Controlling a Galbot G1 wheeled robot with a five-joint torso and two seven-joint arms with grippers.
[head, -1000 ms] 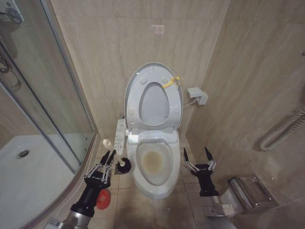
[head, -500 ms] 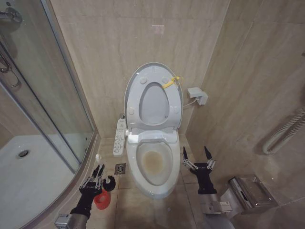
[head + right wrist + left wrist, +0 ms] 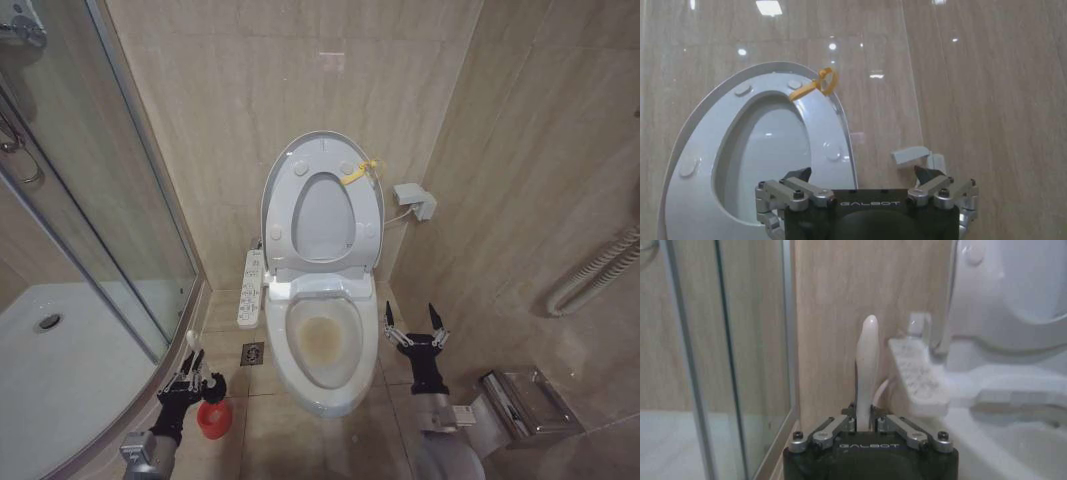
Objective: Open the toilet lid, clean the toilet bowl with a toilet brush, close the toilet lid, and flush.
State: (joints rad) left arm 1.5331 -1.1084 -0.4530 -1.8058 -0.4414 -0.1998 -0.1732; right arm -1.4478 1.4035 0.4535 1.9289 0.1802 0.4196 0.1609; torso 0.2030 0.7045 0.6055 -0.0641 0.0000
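While the glass shower enclosure point(image 3: 90, 250) takes up the nine o'clock side of the head view, the toilet bowl point(image 3: 325, 345) sits at the centre of the frame, its inside stained brownish. At twelve o'clock from the bowl the toilet lid point(image 3: 322, 200) stands raised against the tiled wall, with the seat ring lifted against it and a yellow tag point(image 3: 358, 172) at its upper edge. A white button panel point(image 3: 251, 287) runs along the bowl at about ten o'clock.

At three o'clock from the bowl, near it but apart, the right gripper point(image 3: 412, 322) hangs with its two fingers spread wide and nothing between them; its wrist view looks up at the raised lid point(image 3: 767, 145).

At eight o'clock from the bowl, low beside the shower wall, the left gripper point(image 3: 190, 380) has its fingers pressed on the thin pale handle of the toilet brush point(image 3: 191, 345), which stands upright. Just beside the gripper, toward the bowl, sits the small red holder point(image 3: 214, 418) on the floor. From the left wrist view the handle point(image 3: 867, 370) rises straight out of the closed fingers.
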